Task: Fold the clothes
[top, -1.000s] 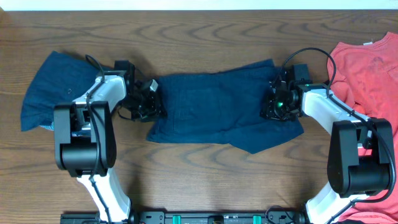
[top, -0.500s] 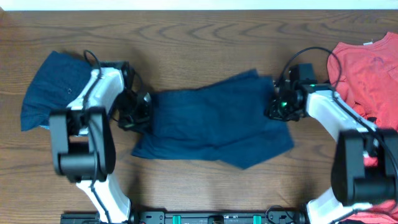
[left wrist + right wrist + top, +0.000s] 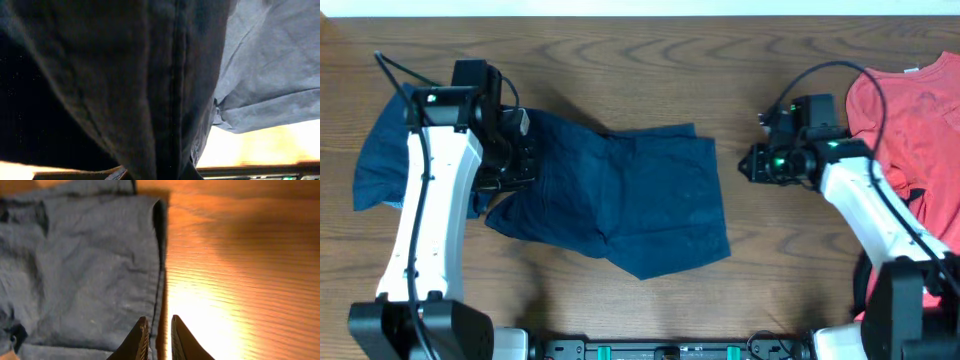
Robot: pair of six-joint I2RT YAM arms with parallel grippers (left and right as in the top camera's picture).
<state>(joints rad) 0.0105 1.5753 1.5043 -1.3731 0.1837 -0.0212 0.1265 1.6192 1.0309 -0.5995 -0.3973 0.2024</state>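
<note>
Dark navy shorts [image 3: 620,200] lie crumpled on the wooden table [image 3: 650,60], left of centre. My left gripper [image 3: 520,165] is shut on their left edge, and dark cloth [image 3: 150,75] fills the left wrist view and hides the fingers. My right gripper [image 3: 752,162] hangs over bare wood to the right of the shorts, apart from them. Its fingers [image 3: 159,319] are nearly together with the shorts' edge and wood showing between them, and the rest of the shorts lies to their left. A second navy pair [image 3: 380,150] lies at the far left, partly under my left arm.
A coral-red T-shirt [image 3: 910,110] is heaped at the right edge, under my right arm. The table's front edge with the arm bases [image 3: 670,350] runs along the bottom. Bare wood lies between the shorts and the right gripper.
My left gripper has pulled the shorts to the left and up, bunching them. The right end of the shorts has come away from the right gripper, which stayed at the right.
</note>
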